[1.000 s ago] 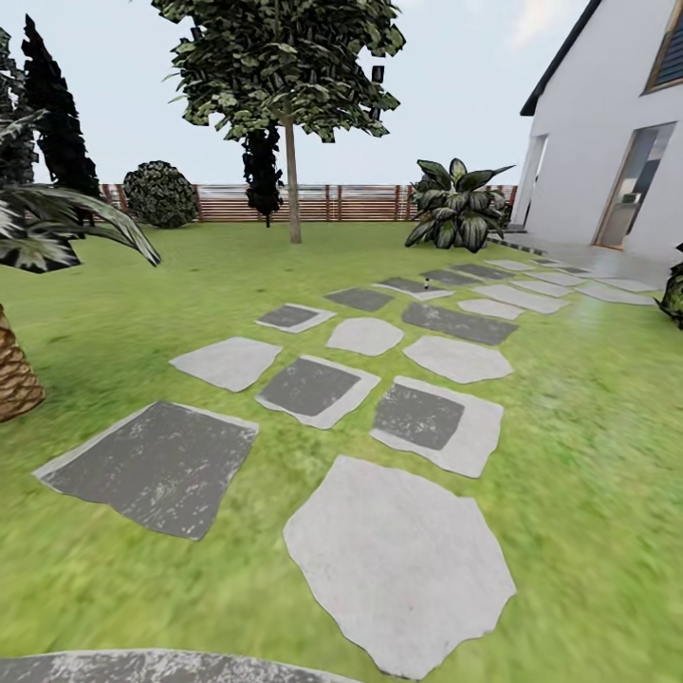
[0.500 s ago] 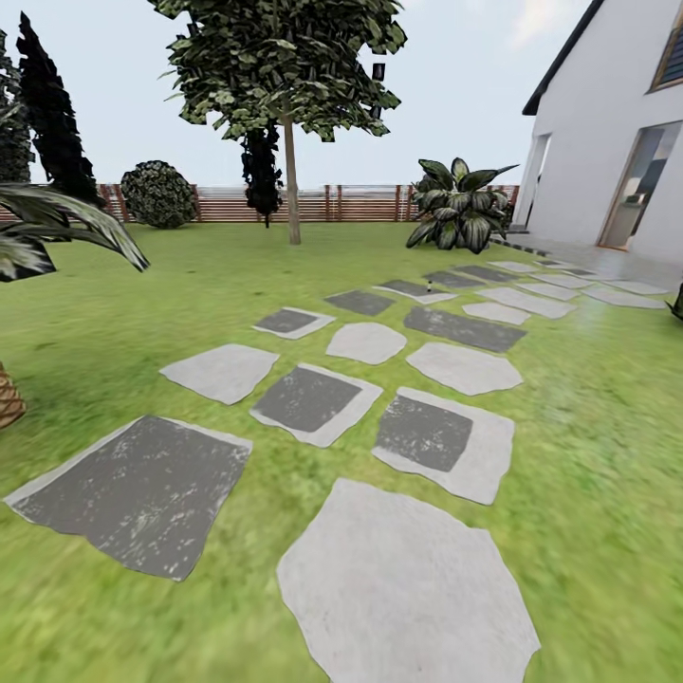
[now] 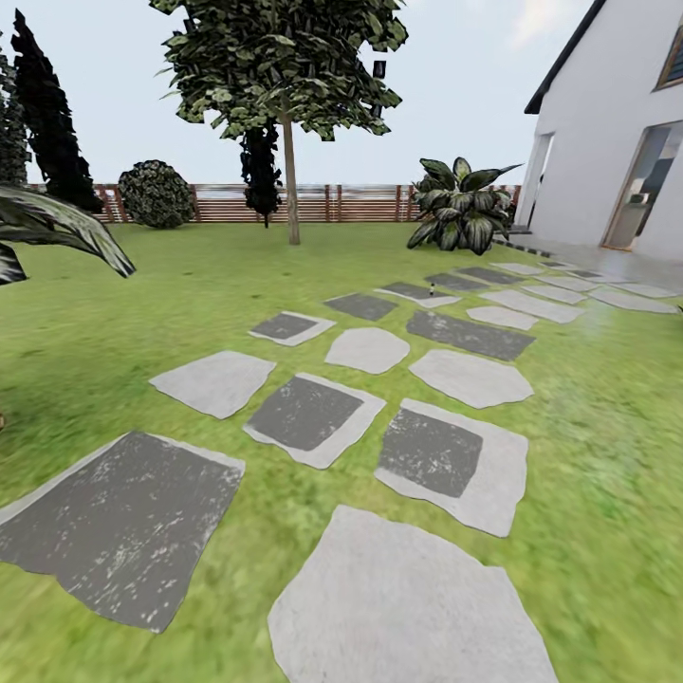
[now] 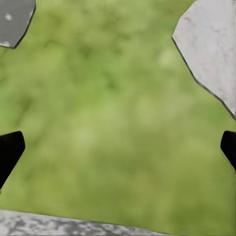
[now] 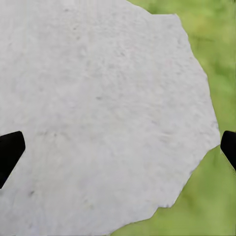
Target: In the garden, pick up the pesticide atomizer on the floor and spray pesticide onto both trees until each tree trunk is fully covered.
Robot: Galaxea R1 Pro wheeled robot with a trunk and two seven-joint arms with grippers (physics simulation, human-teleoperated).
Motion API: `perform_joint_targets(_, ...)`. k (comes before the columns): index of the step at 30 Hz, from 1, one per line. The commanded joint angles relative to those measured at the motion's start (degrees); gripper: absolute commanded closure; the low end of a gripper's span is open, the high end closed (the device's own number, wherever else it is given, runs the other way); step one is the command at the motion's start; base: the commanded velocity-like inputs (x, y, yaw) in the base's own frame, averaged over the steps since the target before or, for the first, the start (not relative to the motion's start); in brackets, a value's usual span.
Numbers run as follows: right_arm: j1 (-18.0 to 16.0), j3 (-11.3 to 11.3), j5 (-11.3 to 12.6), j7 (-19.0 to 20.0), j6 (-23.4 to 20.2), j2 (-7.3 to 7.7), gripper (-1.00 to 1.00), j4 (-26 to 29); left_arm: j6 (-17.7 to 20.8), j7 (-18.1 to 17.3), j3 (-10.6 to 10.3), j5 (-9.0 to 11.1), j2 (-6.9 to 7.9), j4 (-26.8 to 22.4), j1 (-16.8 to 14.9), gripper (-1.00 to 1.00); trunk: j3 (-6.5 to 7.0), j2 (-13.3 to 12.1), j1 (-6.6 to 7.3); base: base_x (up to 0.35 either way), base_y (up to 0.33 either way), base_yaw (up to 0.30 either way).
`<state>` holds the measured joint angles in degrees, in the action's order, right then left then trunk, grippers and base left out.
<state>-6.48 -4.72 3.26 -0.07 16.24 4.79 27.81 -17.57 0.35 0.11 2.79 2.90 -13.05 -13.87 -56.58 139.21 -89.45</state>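
Rolling up stone path w/ both claws wide open, empty: left claw (image 4: 118,147) over grass, right claw (image 5: 118,147) over pale slab (image 5: 98,118); tree (image 3: 290,171) well ahead by fence (image 3: 351,203); atomizer maybe tiny speck, can't tell; neither arm nearer.

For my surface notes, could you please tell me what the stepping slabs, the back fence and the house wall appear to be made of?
The pale stepping slab looks like matte, slightly speckled stone with irregular cut edges; the dark slab looks like rougher grey stone, flecked with white. The fence appears to be brown wood, going by its horizontal slats and posts. The house wall looks like smooth white render or plaster, though the finish is hard to confirm.
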Motion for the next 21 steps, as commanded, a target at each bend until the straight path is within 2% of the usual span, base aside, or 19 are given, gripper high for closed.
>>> perform_joint_targets(1, -0.03, 0.06, 0.34, 0.03, 0.2, 0.03, -1.0, -0.04, -0.18, 0.0, -0.02, 0.29, 0.0, 0.05, -0.02, -1.0, -0.05, 0.02, -0.02, 0.34, 0.0, 0.0)
perform_joint_targets(11, -0.03, 0.04, 0.34, 0.15, 0.2, 0.04, -1.0, -0.04, -0.18, 0.0, -0.02, 0.3, -0.01, 0.05, -0.02, -1.0, -0.05, 0.02, -0.02, 0.34, 0.0, -0.034)
perform_joint_targets(21, -0.03, 0.05, 0.34, 0.25, 0.2, 0.03, -1.0, -0.04, -0.18, 0.0, -0.02, 0.29, -0.03, 0.05, -0.02, -1.0, -0.05, 0.02, -0.02, 0.34, 0.0, -0.248)
